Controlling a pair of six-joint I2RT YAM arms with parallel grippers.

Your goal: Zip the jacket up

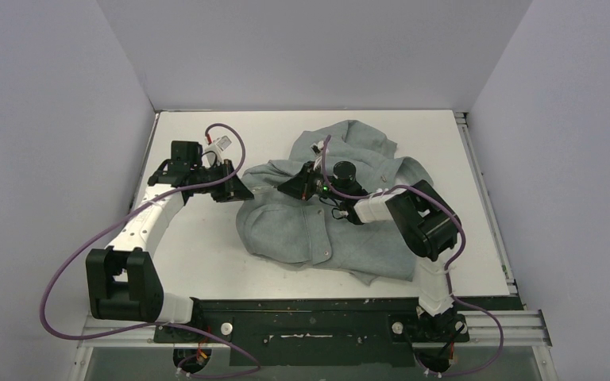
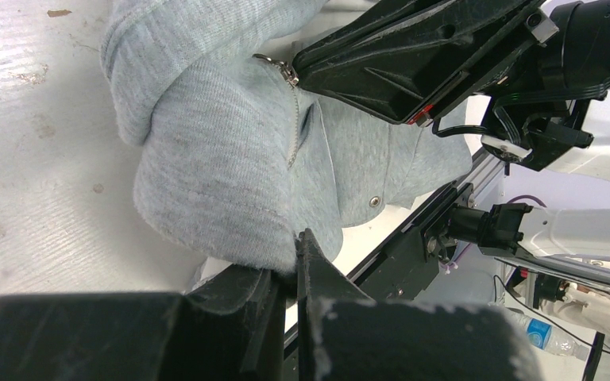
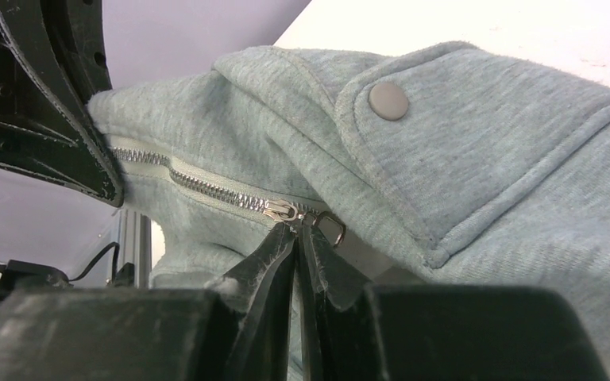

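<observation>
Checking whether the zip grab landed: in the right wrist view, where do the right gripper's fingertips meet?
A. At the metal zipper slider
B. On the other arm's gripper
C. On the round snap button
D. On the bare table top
A: the right gripper has its fingertips closed together directly under the zipper slider of the jacket, with the pull ring beside them. The snap button sits apart, up and to the right.
</observation>
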